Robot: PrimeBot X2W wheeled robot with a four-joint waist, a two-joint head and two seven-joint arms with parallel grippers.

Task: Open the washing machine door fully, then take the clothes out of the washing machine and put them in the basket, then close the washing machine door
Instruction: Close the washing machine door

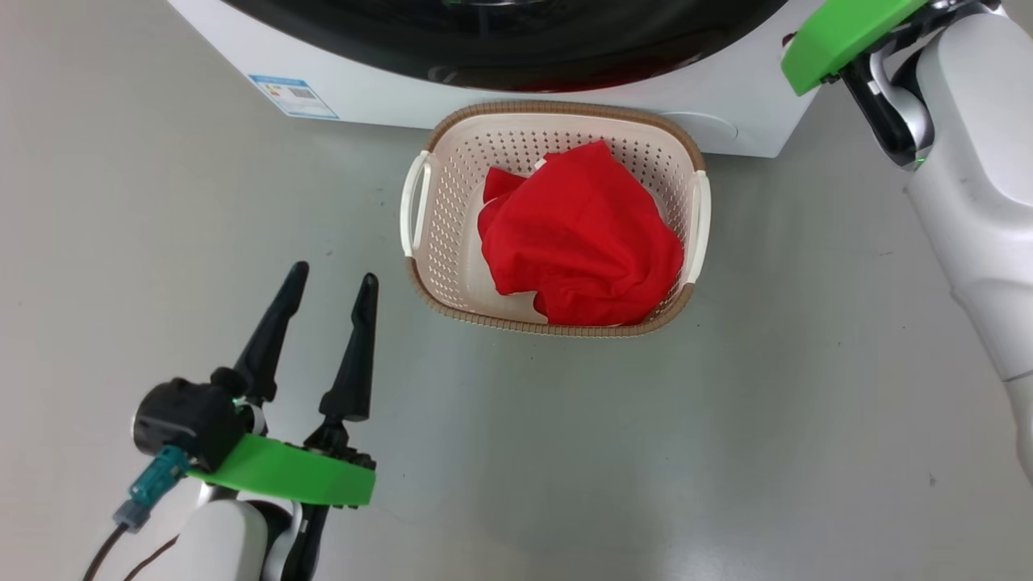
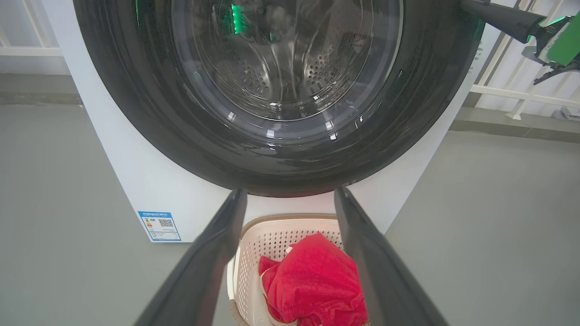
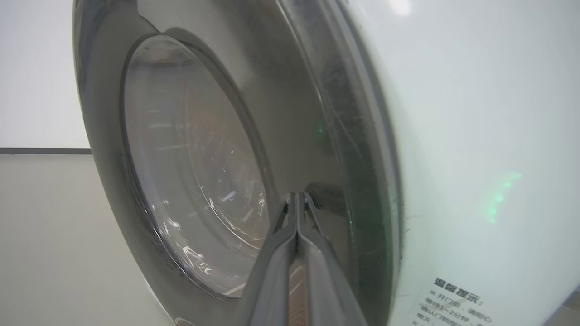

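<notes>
We see our left gripper at the lower left of the head view, above the grey floor. Its two dark fingers are spread wide apart with nothing between them. It is well apart from the basket, which stands in the upper middle of that view, on the floor just in front of the washing machine.

The clothes lie in the basket as a crumpled red heap. They fill its right and middle part, and a little white cloth shows under the heap's lower edge. In the left wrist view the basket and the red heap show at the bottom centre, between our open fingers.

The washing machine door takes up the upper half of the left wrist view. Its glossy black rim lies flat against the white front, and the steel drum shows through the glass. A small blue label sits on the machine's front at the lower left of that view.

Our right gripper rises from the bottom centre of the right wrist view, its fingers pressed together and holding nothing. The tips lie at the right side of the door's black rim, by a dark recess. We cannot tell whether they touch it.
</notes>
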